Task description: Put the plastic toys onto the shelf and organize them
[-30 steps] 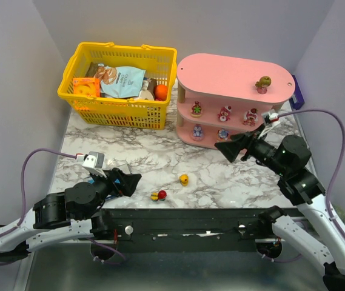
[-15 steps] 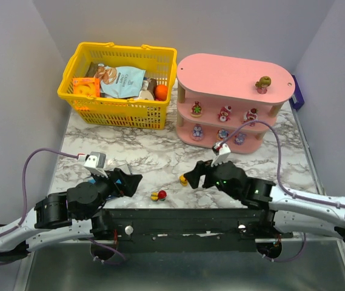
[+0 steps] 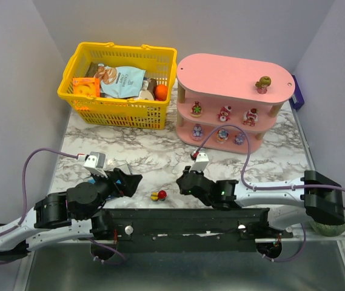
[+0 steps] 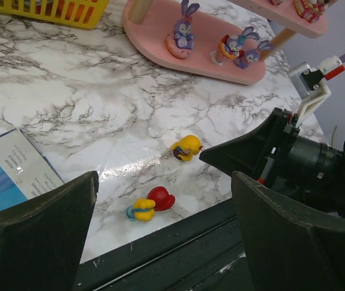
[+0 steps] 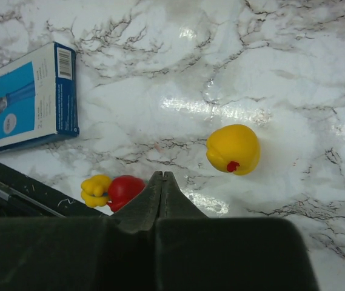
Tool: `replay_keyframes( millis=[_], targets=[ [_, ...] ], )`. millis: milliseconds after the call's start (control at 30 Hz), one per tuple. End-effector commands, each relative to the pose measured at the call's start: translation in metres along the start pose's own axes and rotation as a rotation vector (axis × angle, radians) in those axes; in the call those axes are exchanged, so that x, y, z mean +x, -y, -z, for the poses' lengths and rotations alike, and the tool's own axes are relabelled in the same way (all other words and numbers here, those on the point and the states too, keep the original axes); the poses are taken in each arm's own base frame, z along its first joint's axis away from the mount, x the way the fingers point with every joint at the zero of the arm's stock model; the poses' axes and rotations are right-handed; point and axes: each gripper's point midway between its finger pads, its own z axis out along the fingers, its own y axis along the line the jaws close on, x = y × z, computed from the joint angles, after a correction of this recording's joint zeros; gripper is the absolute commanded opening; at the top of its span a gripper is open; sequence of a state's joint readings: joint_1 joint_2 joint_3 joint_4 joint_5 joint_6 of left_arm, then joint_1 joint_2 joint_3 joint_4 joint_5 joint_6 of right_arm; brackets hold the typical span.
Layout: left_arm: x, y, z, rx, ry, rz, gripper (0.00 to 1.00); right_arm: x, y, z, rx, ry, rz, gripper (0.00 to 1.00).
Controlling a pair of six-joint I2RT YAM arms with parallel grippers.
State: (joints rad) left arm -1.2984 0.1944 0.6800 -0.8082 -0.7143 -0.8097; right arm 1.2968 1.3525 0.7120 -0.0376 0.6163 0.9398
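Got seven plastic figurines (image 3: 225, 113) on pink three-tier shelf (image 3: 233, 73). Still need round yellow toy (image 5: 233, 149) and red-and-yellow toy (image 5: 114, 190) off worktop (image 3: 136, 154). Right hand (image 5: 162, 177) closed on nothing, left hand (image 4: 163, 182) gaping.

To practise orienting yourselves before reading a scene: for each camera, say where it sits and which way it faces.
Top external: above and behind the bases, looking down at the table, yellow basket and pink shelf; both arms show.
Left wrist: on the left arm, facing the shelf's bottom tier; the open left hand frames it, with the right hand at right.
Right wrist: looking down on the table; its shut hand at bottom.
Both wrist views share the yellow toy, red-and-yellow toy and blue box.
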Motion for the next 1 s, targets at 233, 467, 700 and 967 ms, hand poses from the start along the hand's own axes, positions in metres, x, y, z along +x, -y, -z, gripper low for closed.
replay_keyframes(
  millis=[233, 467, 700, 967],
  targets=[
    [-0.002, -0.003, 0.001, -0.011, 0.016, 0.016, 0.99, 0.051, 0.007, -0.015, -0.040, -0.081, -0.037, 0.01],
    [-0.001, -0.004, 0.000, -0.012, 0.012, 0.013, 0.99, 0.061, 0.034, -0.024, 0.056, -0.058, -0.049, 0.01],
    [0.001, -0.004, -0.001, -0.020, 0.008, 0.009, 0.99, 0.064, 0.050, -0.033, 0.120, -0.024, -0.030, 0.01],
    [0.005, -0.004, -0.004, -0.025, -0.001, 0.006, 0.99, 0.073, 0.059, -0.048, 0.143, -0.042, -0.039, 0.01]
  ],
)
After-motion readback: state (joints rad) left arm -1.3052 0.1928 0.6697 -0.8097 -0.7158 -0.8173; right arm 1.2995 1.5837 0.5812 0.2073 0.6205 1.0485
